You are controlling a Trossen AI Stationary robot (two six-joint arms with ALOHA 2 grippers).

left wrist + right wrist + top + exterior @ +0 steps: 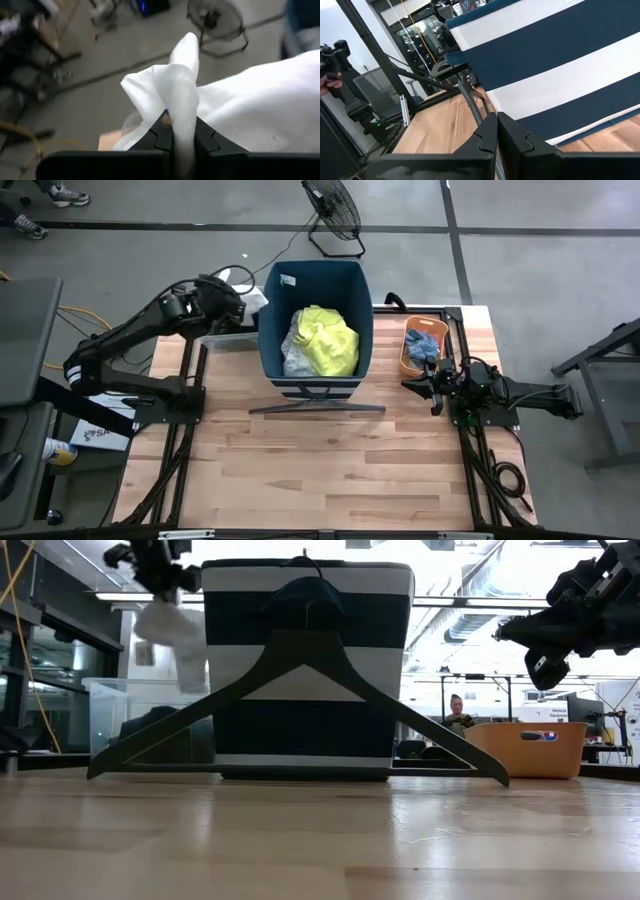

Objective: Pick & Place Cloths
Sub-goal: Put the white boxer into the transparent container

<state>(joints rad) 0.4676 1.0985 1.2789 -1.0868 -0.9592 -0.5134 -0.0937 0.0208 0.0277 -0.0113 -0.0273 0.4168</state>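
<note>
Left end effector (184,142) pinches a fold of the white cloth (240,110), raised beside the tall blue bin's (316,285) left rim. It looks light and limp, so a bunched fold is probably the surest place to hold; its tail hangs loose. Plain white, creased. A neon-yellow shirt (328,340) lies in the bin. Right end effector (496,137) waits with fingers together, empty, above the bench (340,470) near the orange tub (424,346).
</note>
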